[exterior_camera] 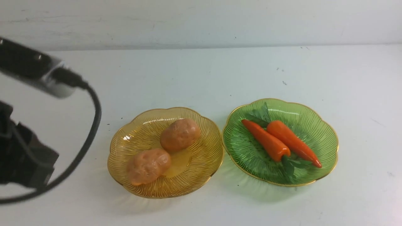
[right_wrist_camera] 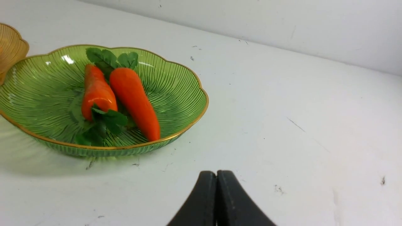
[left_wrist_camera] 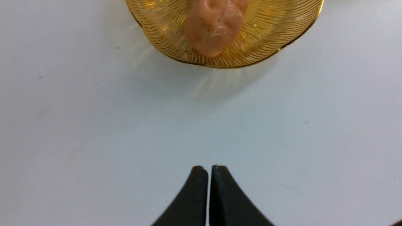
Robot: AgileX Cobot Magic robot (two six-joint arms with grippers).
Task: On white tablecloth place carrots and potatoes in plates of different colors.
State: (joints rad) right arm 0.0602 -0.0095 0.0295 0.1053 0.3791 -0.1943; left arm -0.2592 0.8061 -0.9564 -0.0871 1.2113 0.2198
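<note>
Two tan potatoes (exterior_camera: pixel 180 134) (exterior_camera: pixel 148 166) lie in the amber-yellow plate (exterior_camera: pixel 201 171) at centre left on the white tablecloth (exterior_camera: pixel 201 72). Two orange carrots (exterior_camera: pixel 265 140) (exterior_camera: pixel 293 142) with green tops lie side by side in the green plate (exterior_camera: pixel 323 131) to its right. My left gripper (left_wrist_camera: pixel 209 167) is shut and empty above bare cloth, short of the amber plate (left_wrist_camera: pixel 276 34) and one potato (left_wrist_camera: pixel 213 26). My right gripper (right_wrist_camera: pixel 216 172) is shut and empty beside the green plate (right_wrist_camera: pixel 185 91) with both carrots (right_wrist_camera: pixel 95 91) (right_wrist_camera: pixel 135 100). The right arm is not in the front view.
The left arm's dark body and cable (exterior_camera: pixel 91 131) stand at the left edge of the front view. A pale wall (exterior_camera: pixel 201 22) closes off the back of the cloth. Small dark specks (exterior_camera: pixel 284 83) mark the cloth behind the green plate.
</note>
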